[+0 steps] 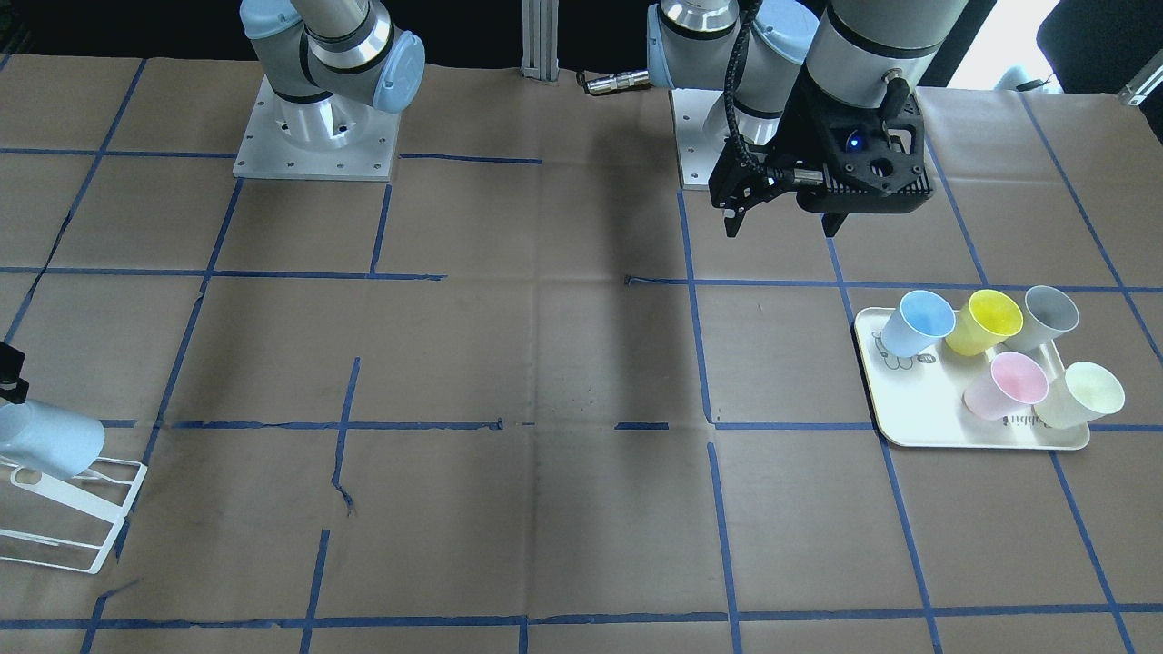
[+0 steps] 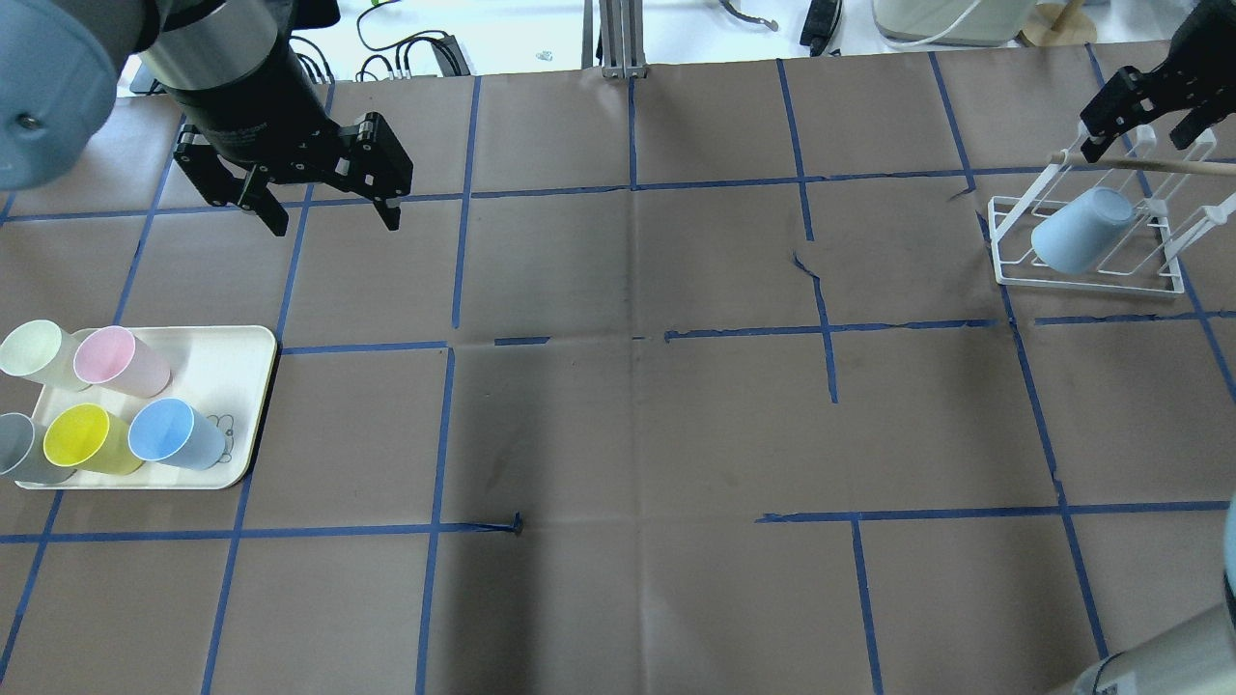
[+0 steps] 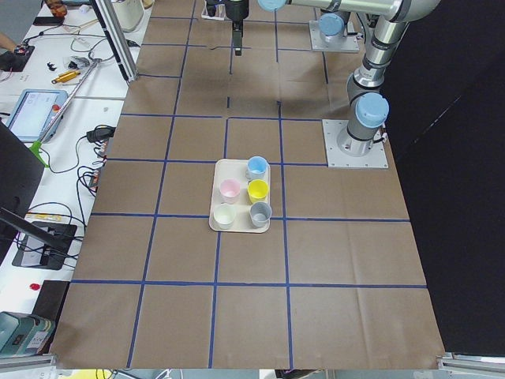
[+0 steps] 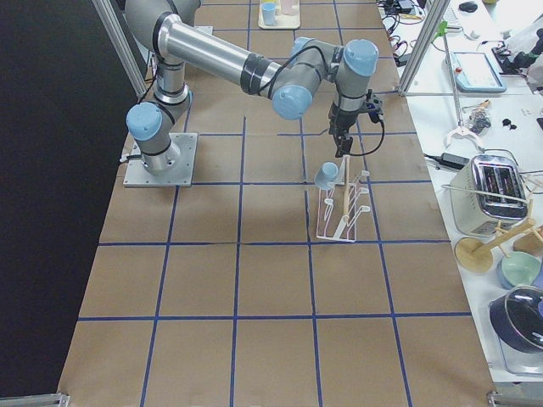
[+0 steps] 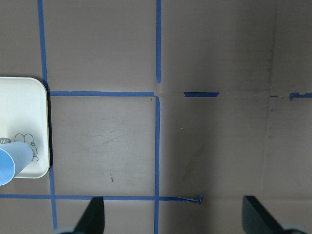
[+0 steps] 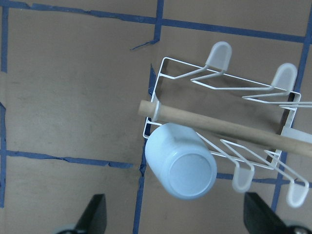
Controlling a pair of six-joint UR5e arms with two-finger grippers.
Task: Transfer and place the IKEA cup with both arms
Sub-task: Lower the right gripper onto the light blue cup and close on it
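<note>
One pale sky-blue plastic tumbler [image 2: 1077, 232] sits mouth-down on the white wire rack [image 6: 218, 53] at my two o'clock. My right gripper [image 2: 1139, 135] hovers above it, spread wide and empty. My left gripper [image 2: 335, 217] is wide too, over the counter [image 2: 628, 434]. Five coloured plastic cups [image 2: 106, 357] stand on the cream tray [image 2: 222, 357] at ten o'clock.

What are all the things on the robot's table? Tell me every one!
table: one, brown with blue tape lines.
tray: one, cream, at the robot's left.
cups on the tray: five; pale green cup, pink cup, grey cup, yellow cup, blue cup.
rack: one, white wire, at the robot's right.
wooden rod: one, tan, across the rack.
pale blue cup: one, tilted bottom-up on the rack.
left gripper: black, open, near the tray.
right gripper: black, open, above the rack.
</note>
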